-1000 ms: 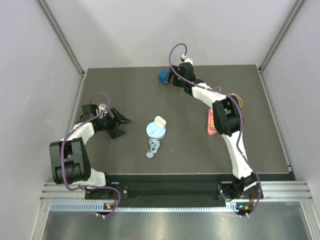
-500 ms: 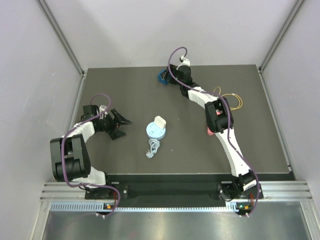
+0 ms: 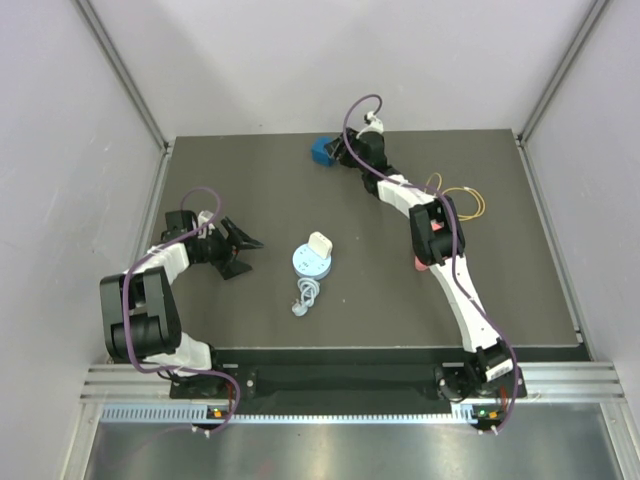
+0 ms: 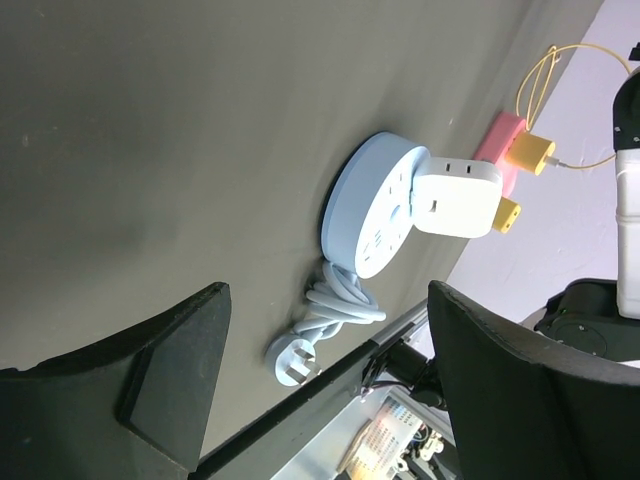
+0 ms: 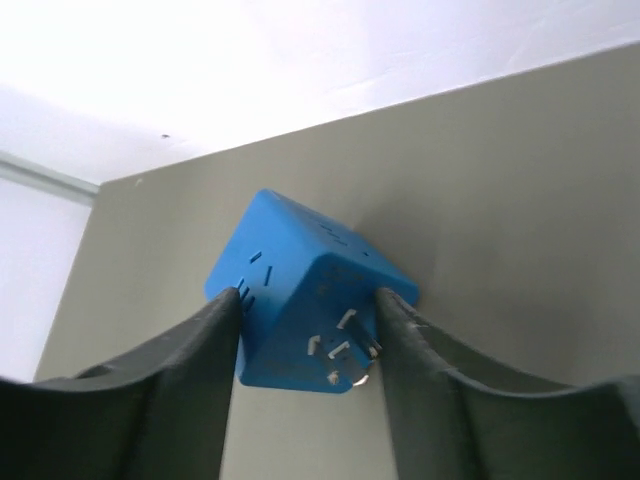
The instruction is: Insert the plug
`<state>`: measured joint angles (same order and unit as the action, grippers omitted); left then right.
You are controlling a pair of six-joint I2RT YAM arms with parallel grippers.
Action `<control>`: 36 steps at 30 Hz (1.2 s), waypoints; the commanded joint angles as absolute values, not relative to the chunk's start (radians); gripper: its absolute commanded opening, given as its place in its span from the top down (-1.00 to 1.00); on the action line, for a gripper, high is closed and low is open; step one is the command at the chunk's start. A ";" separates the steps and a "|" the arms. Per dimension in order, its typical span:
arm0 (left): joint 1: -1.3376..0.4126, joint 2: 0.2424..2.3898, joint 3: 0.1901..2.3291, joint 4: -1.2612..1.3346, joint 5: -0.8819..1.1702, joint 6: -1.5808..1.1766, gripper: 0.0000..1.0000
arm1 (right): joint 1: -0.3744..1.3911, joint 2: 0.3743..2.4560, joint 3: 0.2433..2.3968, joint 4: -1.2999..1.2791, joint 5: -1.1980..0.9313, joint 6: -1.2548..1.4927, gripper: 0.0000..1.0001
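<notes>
At the left of the dark, matte table (image 3: 250, 190), the left gripper (image 3: 248, 256) hangs spread wide and empty, well apart from everything. At the centre lies a round, pale-blue socket hub (image 3: 310, 263), smooth plastic, with a boxy white adapter (image 3: 319, 244) already seated in it and its own cord (image 3: 306, 297) coiled just on the near side. Against the far edge sits the blue cube plug (image 5: 300, 265), hard plastic with rounded corners, slot openings on one face and short metal prongs on another, resting tilted. The right gripper (image 5: 310, 298) pinches it, one black finger on each side. The grasp looks the step in hand. It would go best with the pads square on the flat faces and clear of the prongs, which slick plastic and a tilted seat make easy to miss. A straight lift should follow, prongs turned toward the socket. Further right lies a pink power strip (image 4: 495, 140) with a thin yellow cable (image 3: 465, 200).
</notes>
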<state>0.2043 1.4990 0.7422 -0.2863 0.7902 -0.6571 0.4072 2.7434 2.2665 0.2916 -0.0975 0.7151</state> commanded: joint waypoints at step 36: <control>0.213 1.129 0.880 -0.457 0.469 -0.604 -0.68 | 0.663 2.324 1.778 0.485 -0.623 0.842 0.80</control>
